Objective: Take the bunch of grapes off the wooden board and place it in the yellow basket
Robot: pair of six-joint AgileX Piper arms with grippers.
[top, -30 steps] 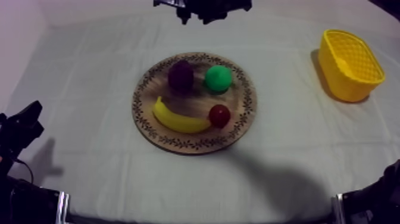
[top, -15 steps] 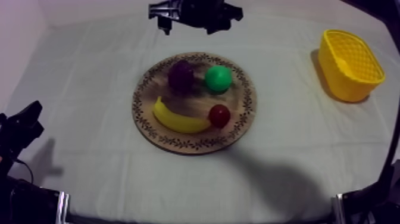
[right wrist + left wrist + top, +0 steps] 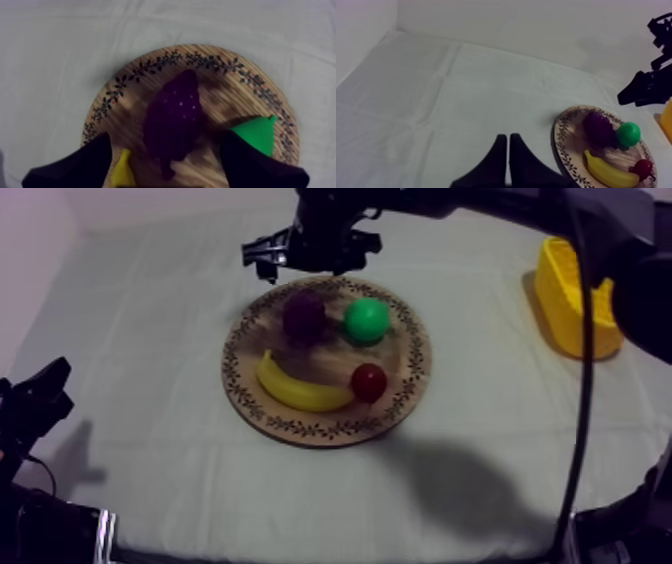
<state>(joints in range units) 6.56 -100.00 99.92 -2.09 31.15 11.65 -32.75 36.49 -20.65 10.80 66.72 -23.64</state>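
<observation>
Right gripper (image 3: 310, 262), lower than before, jaws apart over bunch of grapes (image 3: 303, 315)

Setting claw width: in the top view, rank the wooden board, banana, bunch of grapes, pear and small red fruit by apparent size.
1. wooden board
2. banana
3. bunch of grapes and pear, about alike, not ranked
4. small red fruit

A grey-white cloth (image 3: 150, 318) is covering the counter (image 3: 230, 488), with faint creases (image 3: 450, 65) running across it. A pale wall (image 3: 536, 30) is rising behind its far edge, and a side wall (image 3: 361, 30) is meeting it at the corner. A soft shadow (image 3: 470, 488) is falling on the cloth.
</observation>
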